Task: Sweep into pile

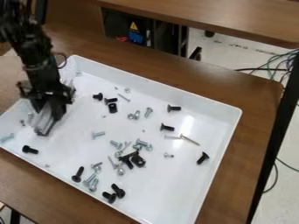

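Gripper (pixel 49 113) appears clamped on your grey block (pixel 43 125), left in the tray (pixel 169 192). Judged light, stiff; hold its upper end. Scattered screws (pixel 168 127) (small, hard) may roll.

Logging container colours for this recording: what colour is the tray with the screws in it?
The tray is white, as the camera view shows.

Here you have black screws (pixel 168 127) and silvery screws (pixel 99 134), loose and lying at all angles in your white tray (pixel 227 131); they bunch thickest around its middle and near side, some touching, while you see others well apart, a few black ones out towards the right
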Available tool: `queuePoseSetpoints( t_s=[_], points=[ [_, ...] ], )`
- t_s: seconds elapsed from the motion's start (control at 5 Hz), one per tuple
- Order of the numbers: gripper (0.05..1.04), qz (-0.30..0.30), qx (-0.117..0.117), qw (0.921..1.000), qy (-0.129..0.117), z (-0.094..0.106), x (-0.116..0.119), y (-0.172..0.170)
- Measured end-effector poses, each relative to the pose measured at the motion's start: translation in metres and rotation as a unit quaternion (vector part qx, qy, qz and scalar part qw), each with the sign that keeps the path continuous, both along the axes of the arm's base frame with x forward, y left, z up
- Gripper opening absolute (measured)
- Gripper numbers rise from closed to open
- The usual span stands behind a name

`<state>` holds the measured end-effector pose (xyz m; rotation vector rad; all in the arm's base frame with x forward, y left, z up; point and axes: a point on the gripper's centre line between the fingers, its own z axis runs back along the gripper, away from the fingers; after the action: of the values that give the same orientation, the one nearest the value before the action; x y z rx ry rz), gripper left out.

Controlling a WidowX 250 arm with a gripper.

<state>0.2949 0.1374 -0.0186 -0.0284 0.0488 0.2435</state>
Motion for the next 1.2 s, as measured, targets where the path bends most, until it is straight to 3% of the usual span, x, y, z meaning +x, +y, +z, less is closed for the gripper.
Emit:
queuePoseSetpoints(
  t_s=[0.2,0.4,0.8,1.0,1.2],
  points=[
    [0.364,0.068,0.061,0.9957,0.014,0.013,0.006,0.023],
    [0.364,0.121,0.060,0.9901,0.039,0.000,-0.002,0.026],
    [0.364,0.140,0.064,0.9835,0.095,-0.027,-0.005,0.038],
    [0.364,0.142,0.061,0.9843,0.086,-0.034,0.011,0.046],
    [0.364,0.080,0.065,0.9929,0.059,-0.034,0.037,0.054]
  ],
)
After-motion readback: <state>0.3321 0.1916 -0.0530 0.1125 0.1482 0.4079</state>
